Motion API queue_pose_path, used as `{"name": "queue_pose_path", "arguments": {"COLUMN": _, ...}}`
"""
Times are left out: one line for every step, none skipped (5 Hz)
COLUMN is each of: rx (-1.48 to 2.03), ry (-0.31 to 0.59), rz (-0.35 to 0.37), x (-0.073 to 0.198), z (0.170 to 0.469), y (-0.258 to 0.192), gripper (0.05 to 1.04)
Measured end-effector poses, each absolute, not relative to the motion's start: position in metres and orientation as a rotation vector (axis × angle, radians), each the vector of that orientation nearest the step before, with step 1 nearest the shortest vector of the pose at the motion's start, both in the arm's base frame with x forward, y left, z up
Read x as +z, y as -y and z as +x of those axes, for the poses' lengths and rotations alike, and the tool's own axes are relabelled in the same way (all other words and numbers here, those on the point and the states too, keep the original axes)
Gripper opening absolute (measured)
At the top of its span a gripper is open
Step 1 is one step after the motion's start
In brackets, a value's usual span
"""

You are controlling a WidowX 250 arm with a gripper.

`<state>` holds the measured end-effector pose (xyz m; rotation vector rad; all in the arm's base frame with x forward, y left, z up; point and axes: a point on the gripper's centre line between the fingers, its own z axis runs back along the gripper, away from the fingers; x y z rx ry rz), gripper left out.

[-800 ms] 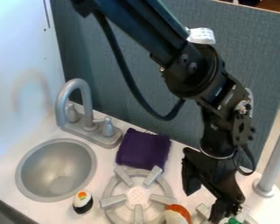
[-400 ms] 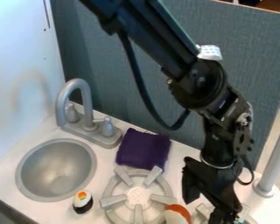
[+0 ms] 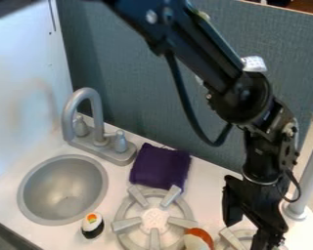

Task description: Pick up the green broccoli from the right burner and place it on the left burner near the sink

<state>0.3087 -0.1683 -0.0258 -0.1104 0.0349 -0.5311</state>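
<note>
The black gripper (image 3: 269, 239) hangs low at the bottom right, over the right-hand stove burner (image 3: 236, 239). Its tips are near the bottom edge, and what lies between them cannot be made out. To its left, an orange-and-white toy (image 3: 198, 238) sits at the right side of the left burner (image 3: 154, 219). A folded purple cloth (image 3: 161, 166) lies behind that burner. The sushi-like toy (image 3: 92, 225), white and black with an orange and green top, stands on the counter between sink and burner.
At left is the round grey sink (image 3: 62, 190) with its tall faucet (image 3: 85, 117) behind it. A grey post (image 3: 307, 180) rises at the right edge. The blue-grey panel (image 3: 152, 97) stands along the back.
The arm has shifted right and lower, and the gripper has moved toward the bottom right edge. A green thing seen by its tips in the first frame is now out of sight.
</note>
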Motion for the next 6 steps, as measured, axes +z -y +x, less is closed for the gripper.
{"name": "queue_pose_path", "arguments": {"rx": -0.529, "ry": -0.072, "rz": -0.101, "x": -0.036, "z": 0.316, "y": 0.171, "gripper": 1.005}}
{"name": "queue_pose_path", "arguments": {"rx": -0.539, "ry": -0.105, "rz": -0.09, "x": -0.048, "z": 0.318, "y": 0.175, "gripper": 1.005}}
{"name": "queue_pose_path", "arguments": {"rx": -0.559, "ry": -0.129, "rz": -0.084, "x": -0.057, "z": 0.317, "y": 0.182, "gripper": 1.005}}
{"name": "queue_pose_path", "arguments": {"rx": -0.566, "ry": -0.143, "rz": -0.082, "x": -0.065, "z": 0.317, "y": 0.185, "gripper": 1.005}}
{"name": "queue_pose_path", "arguments": {"rx": -0.575, "ry": -0.152, "rz": -0.081, "x": -0.073, "z": 0.319, "y": 0.191, "gripper": 0.972}}
{"name": "queue_pose_path", "arguments": {"rx": -0.572, "ry": -0.161, "rz": -0.08, "x": -0.08, "z": 0.321, "y": 0.192, "gripper": 0.712}}
